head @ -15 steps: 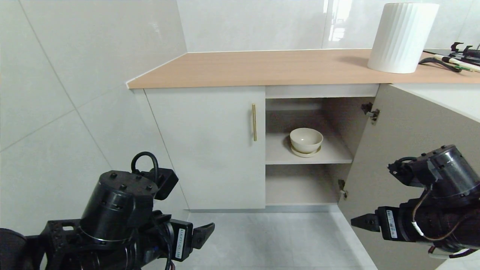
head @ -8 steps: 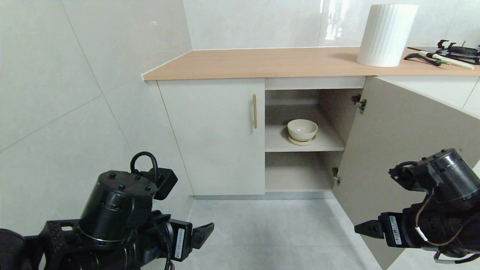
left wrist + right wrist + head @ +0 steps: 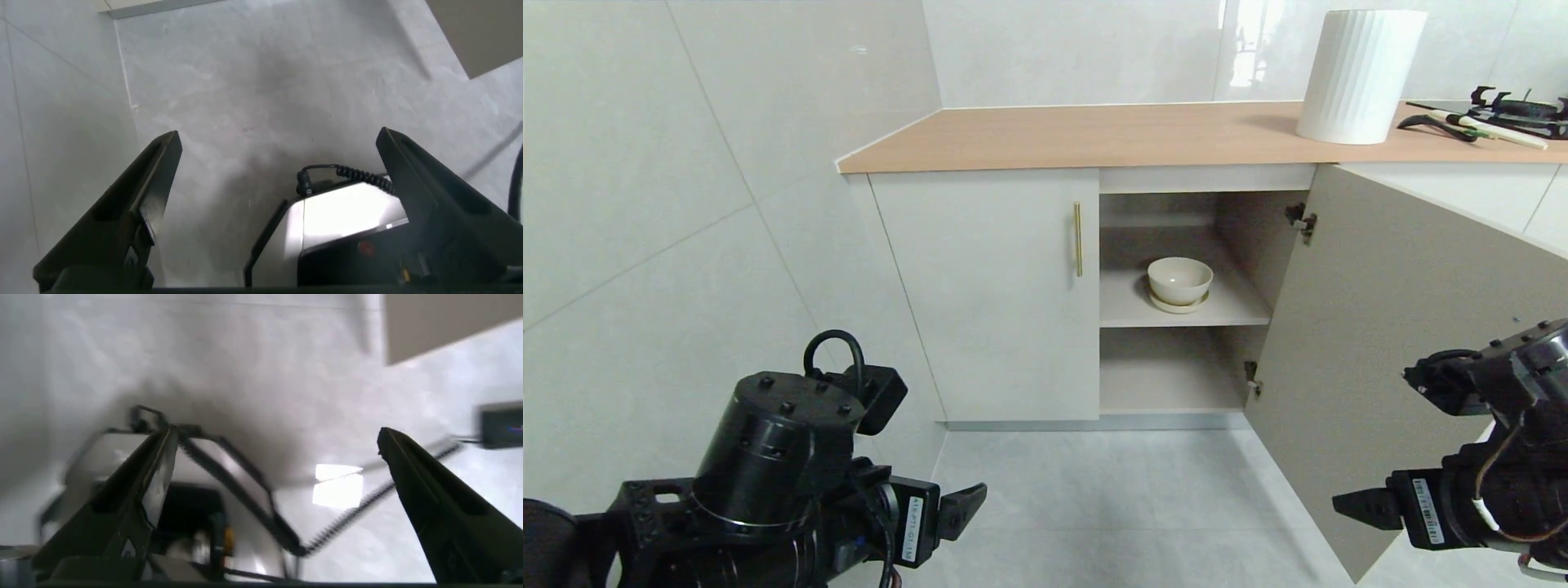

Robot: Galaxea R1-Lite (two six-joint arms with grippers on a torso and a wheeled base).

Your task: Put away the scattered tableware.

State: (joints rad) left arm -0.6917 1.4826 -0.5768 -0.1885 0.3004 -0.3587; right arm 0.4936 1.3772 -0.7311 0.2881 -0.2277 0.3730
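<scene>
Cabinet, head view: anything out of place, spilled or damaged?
Nothing stands out. The bowl sits upright on a small plate on the upper shelf, with nothing spilled. The right cabinet door stands wide open, the left cabinet door is shut; neither looks damaged.

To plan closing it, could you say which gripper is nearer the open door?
Right. The right gripper is low beside the door; the left gripper is far off to its left.

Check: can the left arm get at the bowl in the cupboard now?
Probably not from here. The door stands open and nothing blocks the bowl, but the left end effector sits low, well short of the shelf.
</scene>
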